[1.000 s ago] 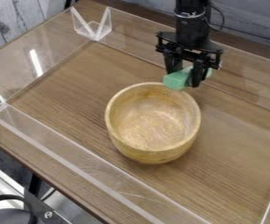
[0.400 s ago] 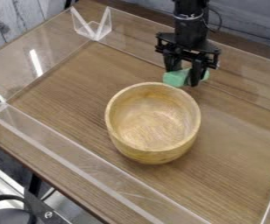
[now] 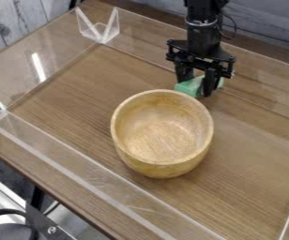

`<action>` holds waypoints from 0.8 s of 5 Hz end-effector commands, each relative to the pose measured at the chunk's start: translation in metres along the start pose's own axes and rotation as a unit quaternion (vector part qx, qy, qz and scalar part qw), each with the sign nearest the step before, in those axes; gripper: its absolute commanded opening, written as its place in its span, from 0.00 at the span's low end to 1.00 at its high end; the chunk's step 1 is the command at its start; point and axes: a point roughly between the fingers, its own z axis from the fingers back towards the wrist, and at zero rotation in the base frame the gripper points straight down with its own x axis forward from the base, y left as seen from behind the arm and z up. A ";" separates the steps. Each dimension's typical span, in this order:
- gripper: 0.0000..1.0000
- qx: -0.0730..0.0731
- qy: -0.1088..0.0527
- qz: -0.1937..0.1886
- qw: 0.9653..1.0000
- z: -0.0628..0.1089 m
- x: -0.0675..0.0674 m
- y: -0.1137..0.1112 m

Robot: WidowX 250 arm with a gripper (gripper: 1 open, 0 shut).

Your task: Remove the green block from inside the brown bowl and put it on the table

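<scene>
Pincer (image 3: 197, 85) clamped on green block (image 3: 186, 87), behind brown bowl (image 3: 162, 132).

Brown bowl (image 3: 162, 132) (acrylic walls (image 3: 59, 141) around)

The bowl (image 3: 162, 132) sits near the middle of the desk (image 3: 72, 89). Behind it and slightly right, the tool (image 3: 199, 86) points straight down over the desk, with the block (image 3: 189, 87) between its fingers, outside the bowl.
</scene>
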 end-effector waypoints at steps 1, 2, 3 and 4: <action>0.00 0.004 -0.036 0.005 0.999 0.016 0.016 0.006; 0.00 0.005 -0.036 0.010 0.999 0.014 0.017 0.009; 0.00 0.006 -0.035 0.015 0.999 0.012 0.018 0.013; 0.00 0.007 -0.035 0.020 0.999 0.010 0.019 0.016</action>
